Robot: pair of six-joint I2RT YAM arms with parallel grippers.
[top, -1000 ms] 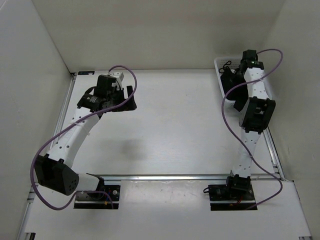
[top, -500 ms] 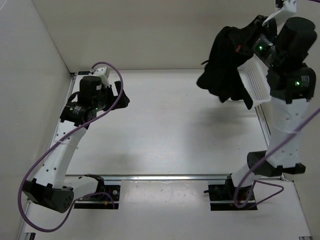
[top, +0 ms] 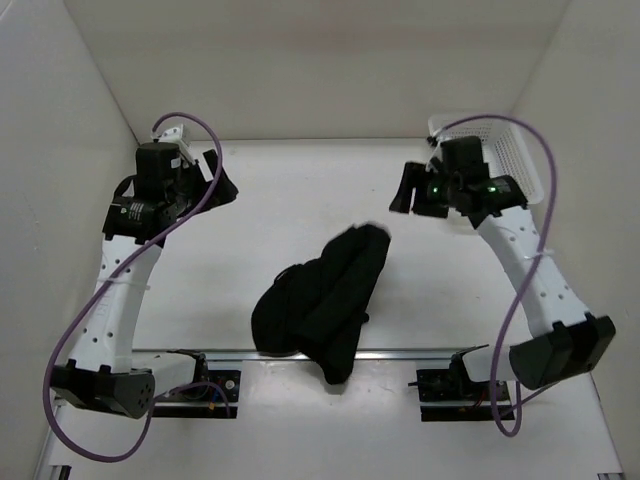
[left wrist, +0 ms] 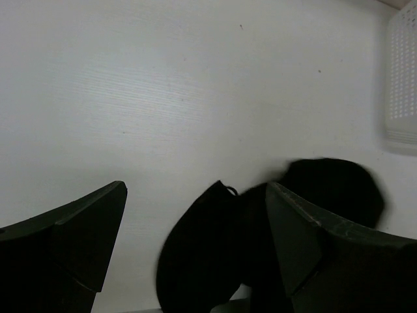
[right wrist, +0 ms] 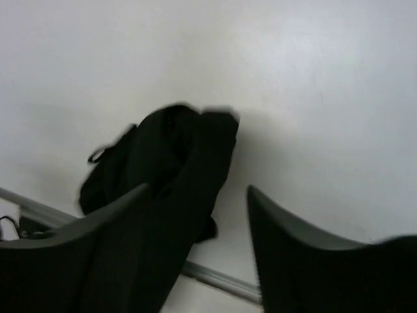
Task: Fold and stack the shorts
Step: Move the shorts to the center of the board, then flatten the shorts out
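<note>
The black shorts lie in a crumpled heap on the white table, near the front rail and reaching over it. My right gripper hangs open above the table, to the right of and beyond the heap, apart from it. My left gripper is open at the far left, well away from the fabric. In the right wrist view the shorts show on the table beyond my open gripper, nothing between its fingers. The left wrist view shows the shorts far below my open gripper.
A white perforated basket stands at the back right corner, behind the right arm; its edge shows as the basket in the left wrist view. A metal rail runs along the front edge. White walls close in the left, back and right.
The right arm lifted the shorts out of the basket area, swung them over the table and opened; the shorts dropped to the middle front. The left arm drew back toward the left wall.
</note>
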